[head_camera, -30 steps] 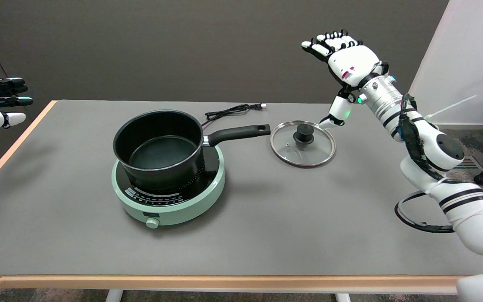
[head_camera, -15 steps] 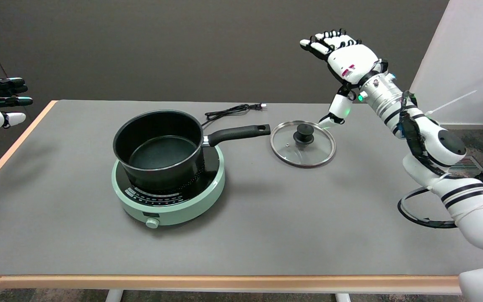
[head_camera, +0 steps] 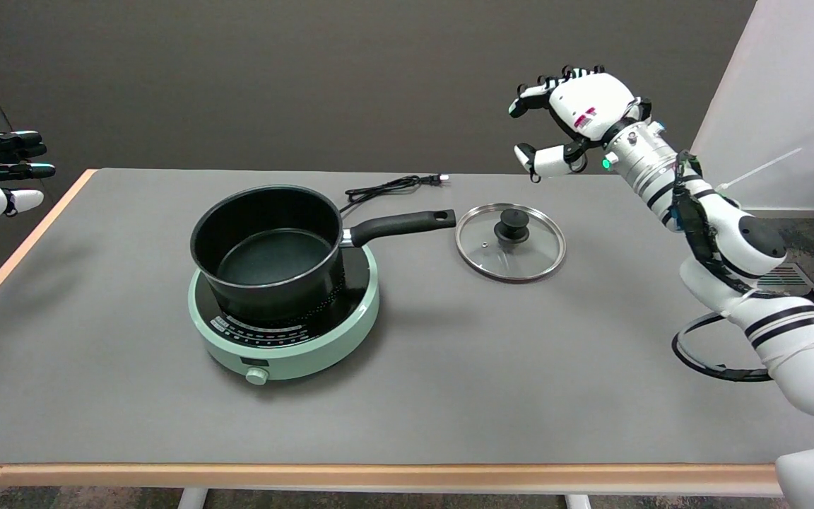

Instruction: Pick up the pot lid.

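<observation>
The glass pot lid (head_camera: 511,242) lies flat on the gray table (head_camera: 449,367), knob up, on the right side. The right hand (head_camera: 568,120) hangs in the air above and a little behind the lid, not touching it. Its fingers are bent but apart, and they hold nothing. Just left of the lid is the black pot (head_camera: 269,247), sitting on a green cooker (head_camera: 287,332). The pot handle (head_camera: 400,225) points right, and its tip is near the lid's rim. A black cord (head_camera: 389,187) lies behind them on the far side.
</observation>
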